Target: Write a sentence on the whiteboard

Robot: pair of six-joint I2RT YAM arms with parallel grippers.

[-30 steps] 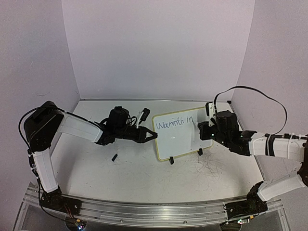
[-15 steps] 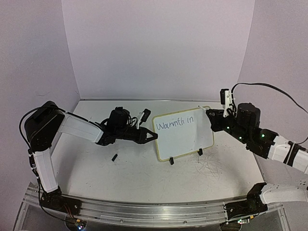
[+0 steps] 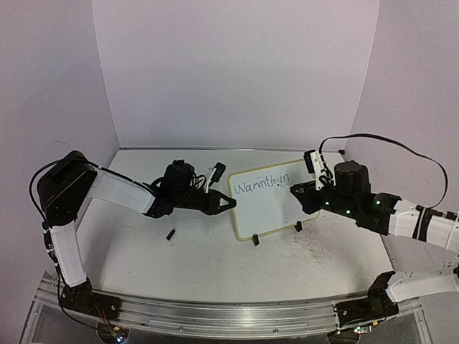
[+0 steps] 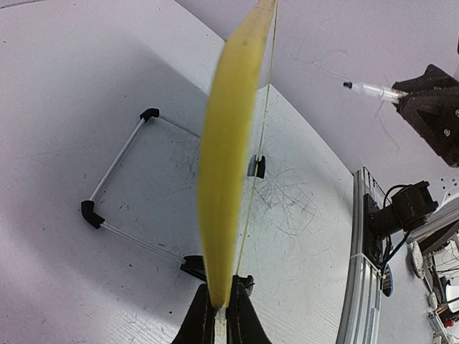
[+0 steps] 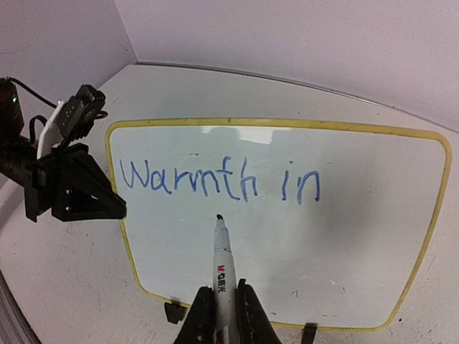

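Small white yellow-framed whiteboard (image 3: pixel 276 211) looked light, stiff and tippy on its black clips (image 3: pixel 255 241), so left jaws pinched its side edge while right jaws pinched a slim white marker (image 5: pixel 221 269) low on the barrel.

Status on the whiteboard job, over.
Left gripper shut on whiteboard edge. Right gripper shut on marker, tip just off board below "Warmth in". Second line not started. Nothing blocking the tip.

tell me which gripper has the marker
The right gripper: it pinches the marker, tip below the sentence. The left gripper clamps the whiteboard edge.
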